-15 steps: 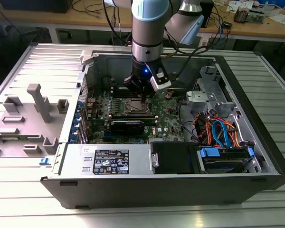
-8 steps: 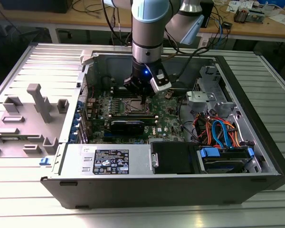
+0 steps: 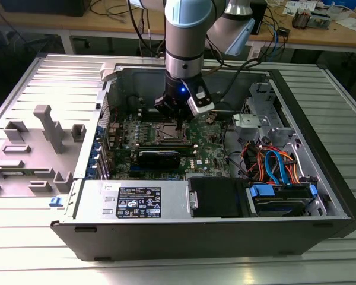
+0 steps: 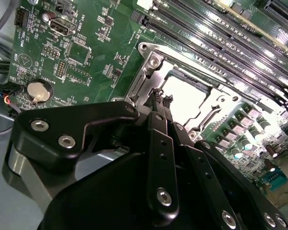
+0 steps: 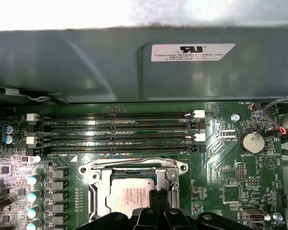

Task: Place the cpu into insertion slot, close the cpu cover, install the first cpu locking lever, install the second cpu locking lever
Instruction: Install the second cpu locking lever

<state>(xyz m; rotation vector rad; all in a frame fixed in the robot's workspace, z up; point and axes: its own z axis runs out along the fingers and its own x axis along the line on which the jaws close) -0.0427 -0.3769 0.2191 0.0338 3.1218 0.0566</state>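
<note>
1. In the second wrist view, the gripper (image 4: 159, 98) stands low over the green board (image 4: 101, 45), its black fingers (image 4: 162, 143) drawn together, tips meeting at the edge of the chip (image 4: 185, 98). They pinch nothing between them.
2. The chip lies flat in the socket (image 4: 151, 72), its pale metal top facing up. In the first wrist view the chip (image 5: 127, 196) sits square inside the socket (image 5: 134, 168), with the fingers (image 5: 158, 203) covering part of its near edge.
3. The cover frame (image 4: 209, 112) appears to lie down around the chip, its window leaving the metal top exposed; in the first wrist view the cover frame (image 5: 98, 189) shows as a silver border on the chip's sides. The position of the locking levers cannot be told.
4. Beyond the socket, long black memory slots (image 5: 117, 132) run in parallel rows; they also show in the second wrist view (image 4: 216, 36).
5. A round coin battery (image 5: 253, 142) sits on the board to one side of the socket, well apart from it.
6. In the exterior view, the arm (image 3: 184, 35) reaches straight down into the open computer case (image 3: 95, 205), with the gripper (image 3: 178, 122) just above the socket (image 3: 166, 132).
7. A bundle of orange and blue cables (image 3: 273, 163) lies at the exterior view's right inside the case.
</note>
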